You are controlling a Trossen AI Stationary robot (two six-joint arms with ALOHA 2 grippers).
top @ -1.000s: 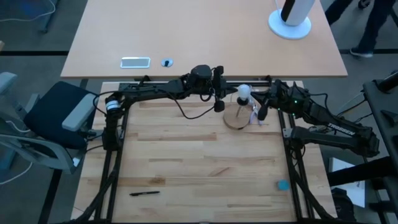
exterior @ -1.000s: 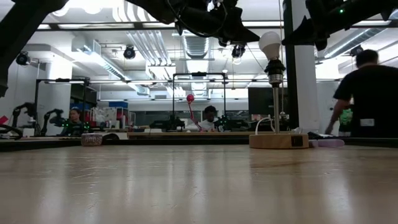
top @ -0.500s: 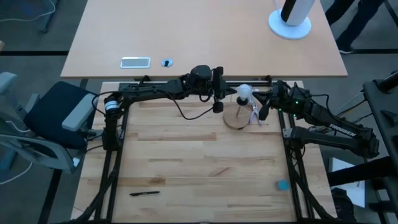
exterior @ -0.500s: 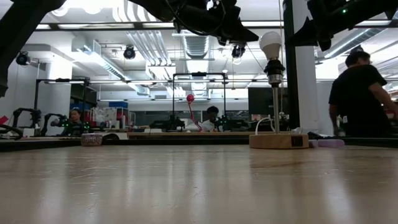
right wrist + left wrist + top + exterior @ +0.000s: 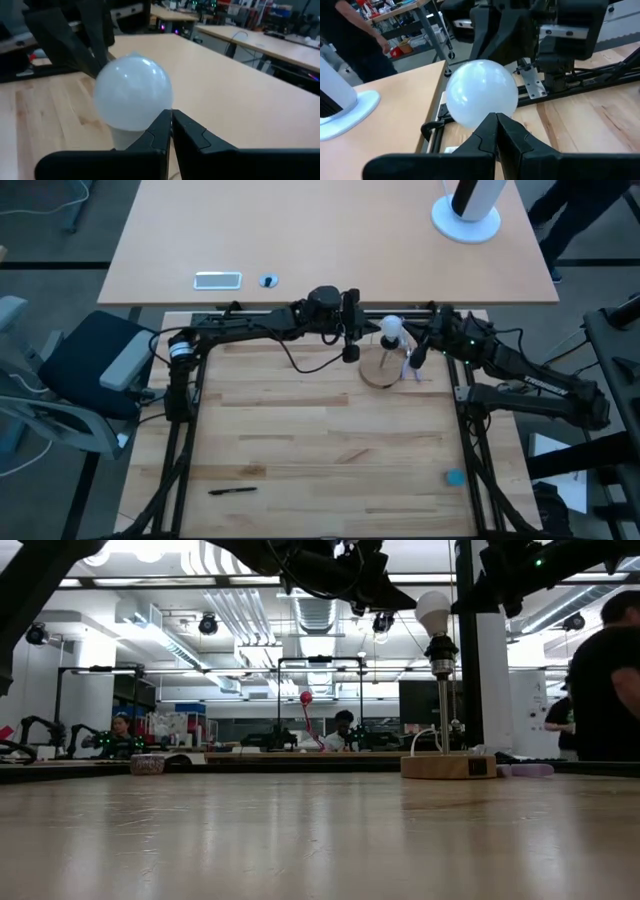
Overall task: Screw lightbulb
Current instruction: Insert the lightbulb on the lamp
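The left claw was clenched, its two dark fingers pressed tip to tip and gripping nothing. Just beyond its tips sat the small white frosted lightbulb, close but with no clear contact visible. The right claw was likewise clenched and empty, its fingertips meeting just beneath the same lightbulb as its wrist camera saw it; whether they brushed the glass could not be told.

From above, the lightbulb stood between the two claws, the left claw just to one side and the right claw just to the other. It sat atop a thin metal post rising from a round wooden disc on the slatted wooden table. The level view showed the lightbulb upright in a dark socket on the post, with the disc resting flat on the table.

In that level view both arms were cut off at the upper edge, but both claws' tips could be made out there. A person in dark clothing stood partly out of frame beyond the table.
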